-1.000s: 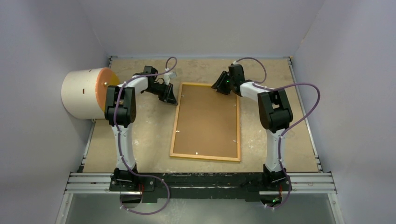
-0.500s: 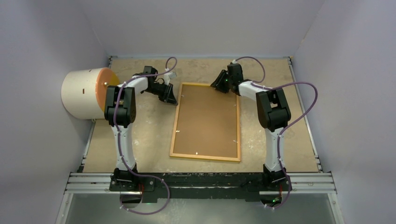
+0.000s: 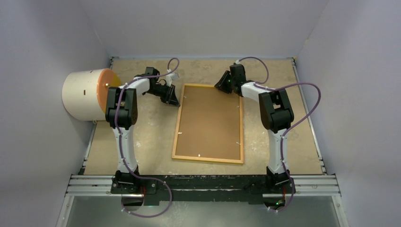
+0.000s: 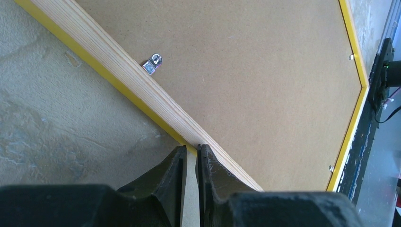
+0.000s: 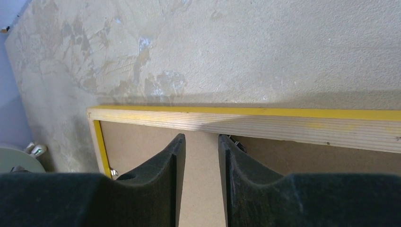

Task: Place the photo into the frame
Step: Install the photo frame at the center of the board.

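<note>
The frame lies face down mid-table, light wood rim up, yellow at its edges. A brown backing board fills it. The photo is hidden. My left gripper sits low at the frame's left side near the far corner. In the left wrist view its jaws are all but closed, tips against the wood rim, nothing between them. My right gripper is at the far rim. Its jaws stand open over the board, just short of the rim.
A cream cylinder with an orange face lies at the table's left edge. Small metal tabs stick out along the frame's inner rim; one lies beside my right finger. Walls close in three sides; a black rail runs along the near edge.
The right gripper's jaws have narrowed, and it has edged slightly to the left. The left arm and the frame have not moved.
</note>
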{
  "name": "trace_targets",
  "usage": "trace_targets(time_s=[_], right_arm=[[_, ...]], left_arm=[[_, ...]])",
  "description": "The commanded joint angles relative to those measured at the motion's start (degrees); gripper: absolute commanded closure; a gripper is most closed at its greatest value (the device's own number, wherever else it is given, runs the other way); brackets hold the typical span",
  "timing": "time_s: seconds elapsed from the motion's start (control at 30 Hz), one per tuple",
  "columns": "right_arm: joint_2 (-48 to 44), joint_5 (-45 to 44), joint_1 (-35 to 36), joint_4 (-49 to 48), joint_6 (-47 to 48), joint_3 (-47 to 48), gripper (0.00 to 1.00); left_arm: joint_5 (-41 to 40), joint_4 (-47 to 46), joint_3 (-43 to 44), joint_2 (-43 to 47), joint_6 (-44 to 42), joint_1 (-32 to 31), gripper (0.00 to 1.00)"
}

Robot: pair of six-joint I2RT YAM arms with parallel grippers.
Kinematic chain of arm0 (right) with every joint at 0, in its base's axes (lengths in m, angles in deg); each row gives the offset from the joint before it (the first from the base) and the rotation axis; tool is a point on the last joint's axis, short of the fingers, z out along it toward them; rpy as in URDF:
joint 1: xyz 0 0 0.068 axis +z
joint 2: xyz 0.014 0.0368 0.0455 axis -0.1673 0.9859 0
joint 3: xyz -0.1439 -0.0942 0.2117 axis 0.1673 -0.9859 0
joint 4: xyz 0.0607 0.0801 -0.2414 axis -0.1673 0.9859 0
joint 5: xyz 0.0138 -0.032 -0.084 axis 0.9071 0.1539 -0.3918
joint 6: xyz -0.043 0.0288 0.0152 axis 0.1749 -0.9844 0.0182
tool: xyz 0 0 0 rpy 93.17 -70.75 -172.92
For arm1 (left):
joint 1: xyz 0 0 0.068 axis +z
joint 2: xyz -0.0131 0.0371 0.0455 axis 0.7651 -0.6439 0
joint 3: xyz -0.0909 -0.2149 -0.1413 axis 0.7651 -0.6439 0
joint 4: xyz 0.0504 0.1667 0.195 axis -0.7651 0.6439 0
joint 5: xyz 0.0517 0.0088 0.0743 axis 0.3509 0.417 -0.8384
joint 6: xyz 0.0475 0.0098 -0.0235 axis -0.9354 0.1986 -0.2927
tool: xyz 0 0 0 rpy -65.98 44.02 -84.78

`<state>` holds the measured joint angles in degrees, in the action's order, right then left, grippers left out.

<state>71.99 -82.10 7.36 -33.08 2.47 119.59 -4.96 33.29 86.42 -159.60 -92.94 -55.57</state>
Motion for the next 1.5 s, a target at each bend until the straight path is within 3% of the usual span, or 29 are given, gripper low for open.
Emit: trace_targets(time_s=[0.0,0.43,0.7,1.1,1.47], right_arm=[[-0.49,-4.51,-0.47,1.58,2.87,0.30,0.64],[-2.57,5.48,0.58,-4.33,3.25,-0.87,0.60],[-2.16,5.99,0.51,-1.10,3.42,-2.03,0.60],[-3.81,-4.63,0.32,5.39,8.17,-0.09,0.59],[-6.41,1.60,5.42,3.15,7.79,3.30,0.49]], left_arm=[[-5.03,2.79,-2.54,-0.35,-3.85,-0.50,0.83],[-5.35,2.67,-2.87,-0.18,-3.89,-0.50,0.83],[-5.47,2.89,-2.96,-0.02,-4.29,-0.50,0.83],[-5.47,3.11,-3.59,0.82,-4.65,-0.48,0.84],[-8.95,7.11,-3.73,6.32,-7.07,-0.16,0.79]])
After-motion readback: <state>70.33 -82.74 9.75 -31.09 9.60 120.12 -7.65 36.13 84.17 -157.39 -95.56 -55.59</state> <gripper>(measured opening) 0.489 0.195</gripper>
